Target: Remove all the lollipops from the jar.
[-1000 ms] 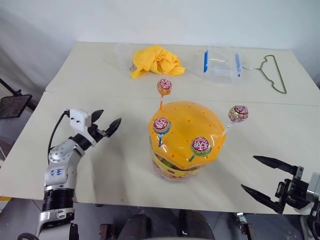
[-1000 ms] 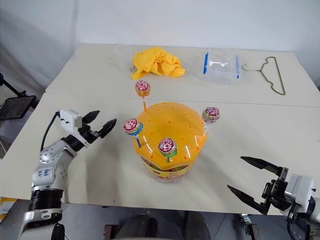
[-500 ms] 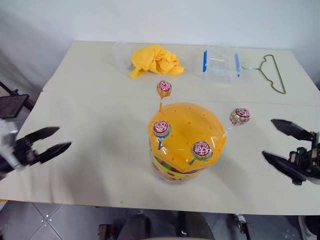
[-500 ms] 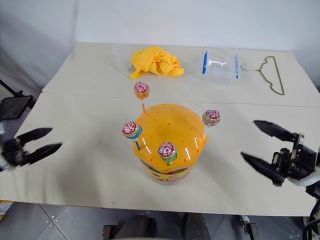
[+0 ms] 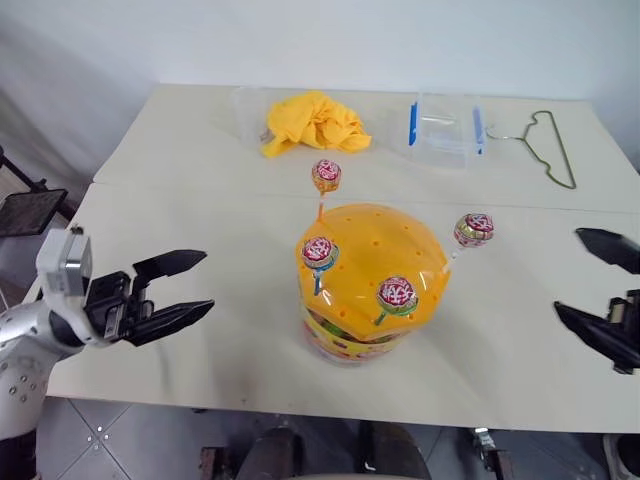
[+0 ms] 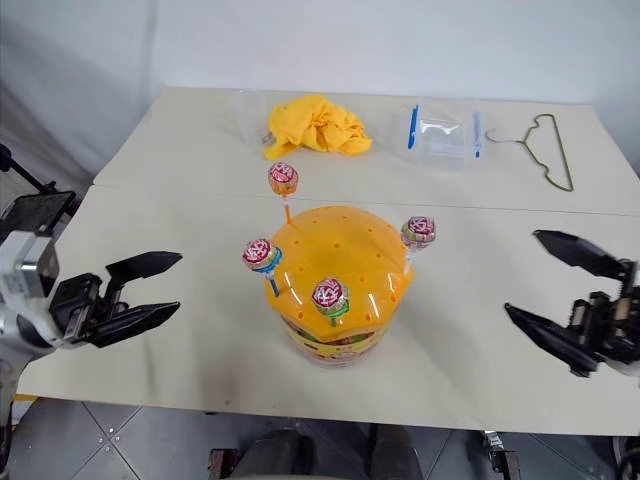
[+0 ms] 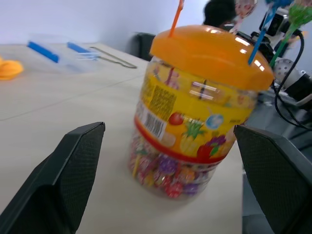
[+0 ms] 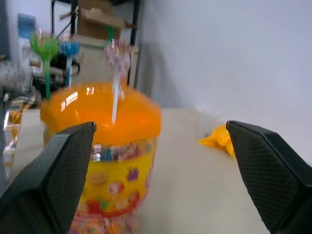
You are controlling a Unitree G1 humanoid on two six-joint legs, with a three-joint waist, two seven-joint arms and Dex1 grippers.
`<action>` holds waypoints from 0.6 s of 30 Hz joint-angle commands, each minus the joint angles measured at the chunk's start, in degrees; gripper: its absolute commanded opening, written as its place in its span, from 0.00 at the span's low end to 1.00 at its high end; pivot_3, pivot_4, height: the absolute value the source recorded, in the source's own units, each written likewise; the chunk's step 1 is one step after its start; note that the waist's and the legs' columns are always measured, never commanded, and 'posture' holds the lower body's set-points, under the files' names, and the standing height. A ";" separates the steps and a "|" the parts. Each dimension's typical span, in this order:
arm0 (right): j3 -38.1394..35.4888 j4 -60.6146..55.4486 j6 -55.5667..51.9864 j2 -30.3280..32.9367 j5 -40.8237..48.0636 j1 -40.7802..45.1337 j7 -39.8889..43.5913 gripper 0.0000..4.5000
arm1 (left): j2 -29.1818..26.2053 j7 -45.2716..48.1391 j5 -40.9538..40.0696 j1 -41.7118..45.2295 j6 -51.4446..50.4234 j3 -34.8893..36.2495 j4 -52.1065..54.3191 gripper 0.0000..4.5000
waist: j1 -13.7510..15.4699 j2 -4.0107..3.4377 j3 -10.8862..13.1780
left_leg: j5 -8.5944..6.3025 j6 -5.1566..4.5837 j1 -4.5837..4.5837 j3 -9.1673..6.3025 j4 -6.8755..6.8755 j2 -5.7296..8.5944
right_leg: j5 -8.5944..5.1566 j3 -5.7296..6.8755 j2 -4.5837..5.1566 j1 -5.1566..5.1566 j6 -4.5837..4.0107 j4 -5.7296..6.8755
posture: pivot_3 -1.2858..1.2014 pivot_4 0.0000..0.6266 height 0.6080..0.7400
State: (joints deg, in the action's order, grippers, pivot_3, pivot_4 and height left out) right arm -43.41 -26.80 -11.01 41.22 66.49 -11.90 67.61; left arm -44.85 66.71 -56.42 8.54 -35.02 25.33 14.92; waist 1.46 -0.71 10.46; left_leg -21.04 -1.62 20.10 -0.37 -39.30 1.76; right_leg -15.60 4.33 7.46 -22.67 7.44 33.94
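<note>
Here we see the clear plastic jar with orange domed lid point(image 5: 372, 290) mid-frame, four wrapped lollipops point(image 5: 326, 175) stuck in it; left gripper point(image 5: 190, 285) lower left, fingers apart, empty; right gripper point(image 5: 598, 290) lower right, likewise.

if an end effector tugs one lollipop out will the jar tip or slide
The jar looks packed with candy in the left wrist view, so probably heavy enough to stay put. Its base is broad, so tipping seems unlikely. The lollipops stand on thin sticks in lid holes; a sideways tug may bend one.
</note>
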 commanded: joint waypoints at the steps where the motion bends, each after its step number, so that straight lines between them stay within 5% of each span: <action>1: -2.36 -5.91 -0.80 -1.93 3.72 -1.74 -3.11 1.00 | -2.64 1.40 -5.73 6.71 -4.68 -2.50 2.28 1.00 | 0.03 0.05 -0.02 | 0.01 -0.01 -0.01 -0.01 -0.03 0.01 | 0.01 0.01 0.01 0.03 0.02 0.01 | 0.52 0.24 1.00; 8: 1.65 -7.28 0.10 -3.18 -0.54 -3.38 -0.03 1.00 | -1.40 -0.76 -10.05 16.58 -8.24 -7.36 5.80 1.00 | -0.23 0.05 -0.02 | 0.02 -0.14 -0.02 0.03 -0.06 0.21 | 0.06 -0.10 -0.04 0.04 0.11 -0.04 | 0.52 0.24 1.00; 18: 6.31 -5.21 2.06 -4.75 -6.20 -1.34 1.46 1.00 | 4.27 -4.67 -7.95 18.47 -6.27 -13.29 9.88 0.96 | -0.07 0.04 -0.01 | 0.05 -0.17 -0.01 0.02 -0.08 0.24 | 0.06 -0.09 -0.12 0.04 0.11 -0.02 | 0.52 0.24 1.00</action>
State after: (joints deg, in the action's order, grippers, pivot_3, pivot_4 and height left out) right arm -35.54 -31.38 -9.86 36.24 59.71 -13.04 69.17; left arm -40.60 62.40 -64.58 26.05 -42.44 11.88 22.78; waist 1.39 -0.68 10.46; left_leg -20.99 -1.79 20.11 -0.36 -39.38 2.00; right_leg -15.55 4.25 7.35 -22.64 7.55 33.91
